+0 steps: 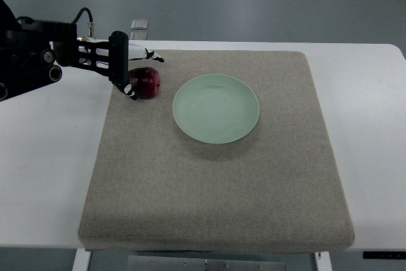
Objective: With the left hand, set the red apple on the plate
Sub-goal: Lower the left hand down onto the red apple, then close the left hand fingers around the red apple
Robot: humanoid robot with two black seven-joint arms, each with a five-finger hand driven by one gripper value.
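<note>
top view
apple: dark red round apple (147, 82), on the grey felt mat (216, 176), near its 10 o'clock corner, upright as far as can be told
plate: pale green round ceramic plate (216, 108), empty, at 3 o'clock of the apple, close but apart
left hand: black-and-white robot left hand (130, 71), in from the picture's left, at the apple's 9 o'clock side; fingers spread round the fruit, one white fingertip above at 12 o'clock, another below at 7 o'clock
grip state: open, not closing on the apple; contact not resolvable
right hand: not in view
handling: judged rigid, moderately heavy for its size, smooth waxy skin, so slippery; round, so prone to roll if nudged; bruises under hard pinch
hold point: across the widest girth, fingers opposed on both sides, not at the top dimple
carry: short lift toward 3 o'clock, set down mid-plate; glazed plate likely slick, apple may roll on release
hidden: apple's left half behind the palm; thumb position unseen; stem not made out
cut off: left arm beyond the forearm, out of frame at 9 o'clock
unclear: small pale flat object (139, 24) on the floor past the white table (355, 80), at 12 o'clock of the hand; identity unknown
</note>
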